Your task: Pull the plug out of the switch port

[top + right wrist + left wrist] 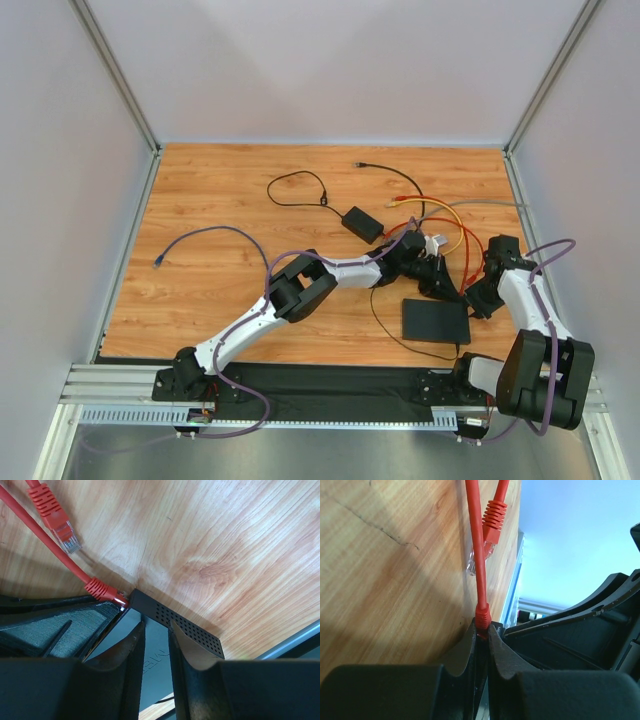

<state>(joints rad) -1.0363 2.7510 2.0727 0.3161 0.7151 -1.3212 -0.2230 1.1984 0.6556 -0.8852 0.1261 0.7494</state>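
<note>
Your left gripper (481, 631) clamps the red plug (481, 613) at the switch (186, 623) — your pulling grip — while your right gripper (156, 630), fingers (192, 655) nearly together, seemingly braces it; clamped or not, you cannot tell.

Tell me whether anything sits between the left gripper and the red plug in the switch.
Nothing visible does. The left gripper is shut on the red plug at a corner of the switch. A loose red connector lies on the table further out, beside the cable.

The bench (225, 540) is smooth, pale wood grain. The switch (190, 630) is matt black with a perforated side. The plug (101, 589) has a ribbed red plastic boot.
</note>
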